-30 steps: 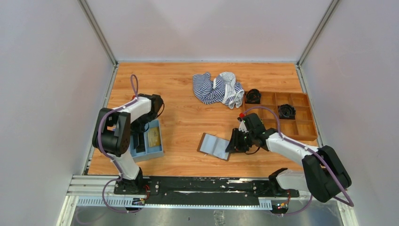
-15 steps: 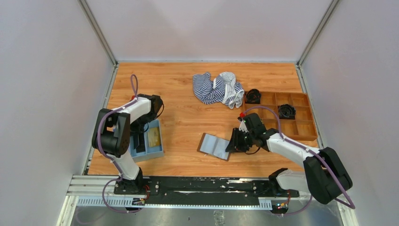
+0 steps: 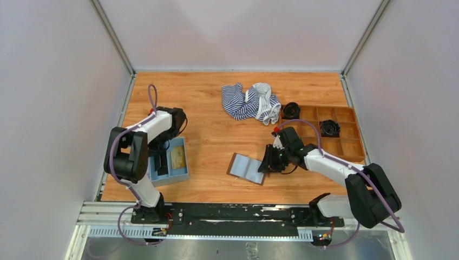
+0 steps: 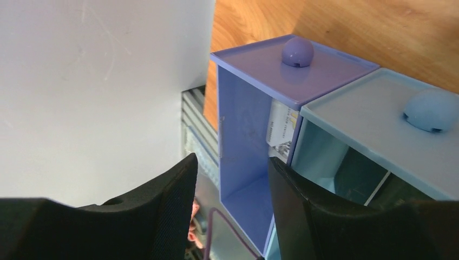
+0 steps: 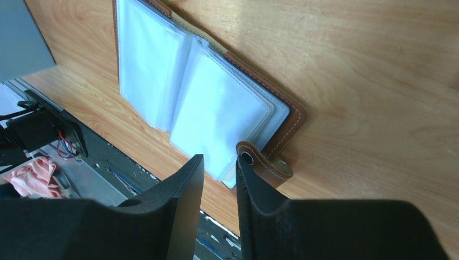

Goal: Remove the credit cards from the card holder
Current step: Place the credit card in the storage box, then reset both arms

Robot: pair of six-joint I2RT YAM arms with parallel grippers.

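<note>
The brown card holder [image 3: 246,168] lies open on the wooden table, its pale clear pockets [image 5: 216,108] facing up. My right gripper [image 3: 267,164] stands at its right edge, jaws a narrow gap apart [image 5: 219,160], nothing seen between them; the snap tab [image 5: 268,167] curls beside the right fingertip. My left gripper [image 3: 161,162] hangs open [image 4: 230,165] and empty over the light-blue tray [image 3: 181,177]. A yellowish credit card [image 3: 177,157] lies in the tray's right compartment. In the left wrist view a pale printed card [image 4: 281,127] leans inside a tray compartment [image 4: 243,135].
A striped cloth [image 3: 250,101] lies at the back middle. A brown compartment box [image 3: 354,157] at the right holds black items [image 3: 328,128]. The left wall runs close beside the tray, and the black mounting rail [image 3: 216,214] borders the near edge.
My left gripper went from shut to open over the tray. The right gripper shifted slightly toward the holder's edge, keeping the same narrow gap.
</note>
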